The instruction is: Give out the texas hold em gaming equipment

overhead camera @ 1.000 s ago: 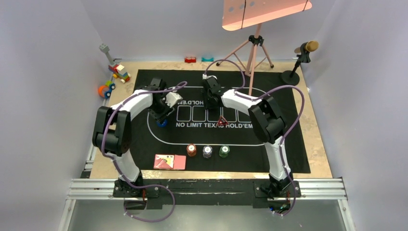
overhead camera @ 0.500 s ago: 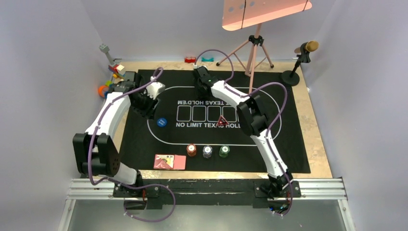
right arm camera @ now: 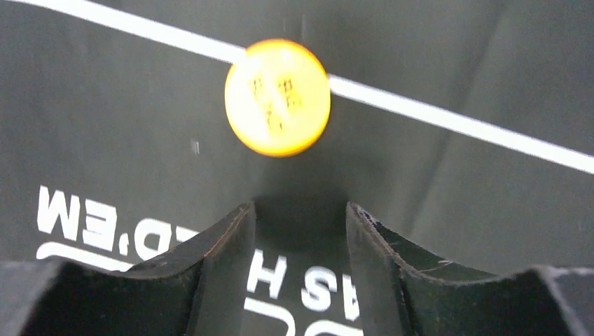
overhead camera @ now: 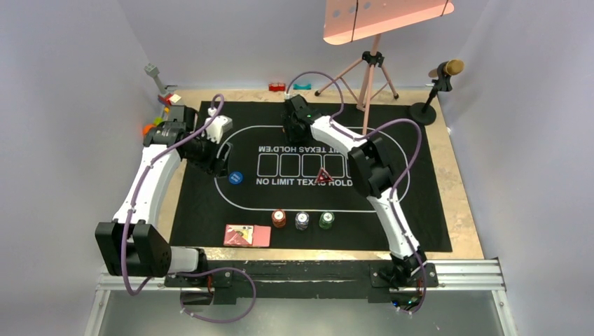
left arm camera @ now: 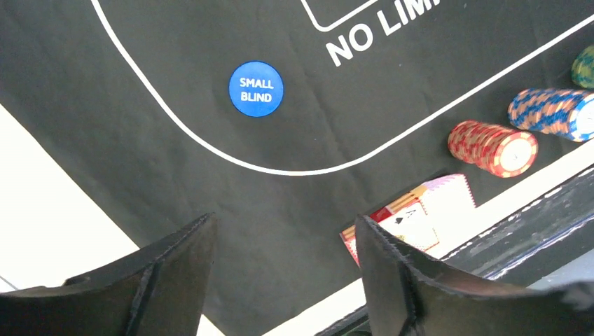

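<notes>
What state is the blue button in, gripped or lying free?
Lying free: the blue button sits flat on the black mat, label up, clear of the left end effector, whose fingers stand apart and empty.

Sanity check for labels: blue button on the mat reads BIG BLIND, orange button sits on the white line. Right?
No. The blue button reads SMALL BLIND, per the left wrist view. The orange button does sit on the white line.
</notes>
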Motion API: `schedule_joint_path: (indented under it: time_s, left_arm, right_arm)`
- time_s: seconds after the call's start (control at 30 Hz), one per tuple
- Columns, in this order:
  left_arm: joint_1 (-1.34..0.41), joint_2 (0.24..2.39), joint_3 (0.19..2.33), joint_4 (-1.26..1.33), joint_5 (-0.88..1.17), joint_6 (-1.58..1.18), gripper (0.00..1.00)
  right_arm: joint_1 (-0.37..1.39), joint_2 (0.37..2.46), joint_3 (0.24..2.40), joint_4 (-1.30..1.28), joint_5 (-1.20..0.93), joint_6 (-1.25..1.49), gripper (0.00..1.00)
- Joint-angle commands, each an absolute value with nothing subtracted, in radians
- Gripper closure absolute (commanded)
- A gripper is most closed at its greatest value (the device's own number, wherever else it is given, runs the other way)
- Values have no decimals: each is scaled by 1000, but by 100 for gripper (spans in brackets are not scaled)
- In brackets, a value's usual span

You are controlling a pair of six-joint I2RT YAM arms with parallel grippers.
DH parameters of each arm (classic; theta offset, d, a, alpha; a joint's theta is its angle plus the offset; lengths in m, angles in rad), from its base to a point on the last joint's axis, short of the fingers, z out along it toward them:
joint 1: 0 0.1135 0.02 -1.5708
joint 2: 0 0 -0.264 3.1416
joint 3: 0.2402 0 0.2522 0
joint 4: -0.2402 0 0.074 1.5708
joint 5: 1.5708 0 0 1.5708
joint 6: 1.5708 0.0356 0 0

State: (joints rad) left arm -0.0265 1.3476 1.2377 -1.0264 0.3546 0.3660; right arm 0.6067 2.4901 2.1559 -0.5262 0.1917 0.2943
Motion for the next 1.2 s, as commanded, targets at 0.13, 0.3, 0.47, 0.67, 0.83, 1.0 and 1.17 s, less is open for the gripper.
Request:
schedule_joint_path:
  time_s: [0.13, 0.3, 0.47, 0.67, 0.83, 1.0, 1.17]
  left_arm:
    - [-14, 1241, 1222, -960, 305, 261, 0]
    - [0, 1264, 1216, -961, 301, 247, 0]
    - [25, 1287, 1191, -951, 279, 267, 0]
    - [24, 1275, 1171, -973, 298, 295, 0]
    - [25, 1269, 1157, -979, 301, 302, 0]
    - [25, 1264, 1145, -981, 300, 312, 0]
    - [24, 1254, 1144, -980, 304, 314, 0]
  right_arm:
    - [766, 2099, 1698, -288, 151, 266, 37]
    - [895, 2100, 1635, -250, 123, 259, 41]
    - [935, 2099, 1629, -282, 177, 313, 45]
    - [924, 1941, 1430, -259, 361, 320, 40]
    - [862, 1876, 1310, -259, 403, 359, 39]
    - [774, 1856, 1271, -271, 419, 373, 36]
    - [729, 1893, 1293, -304, 443, 361, 34]
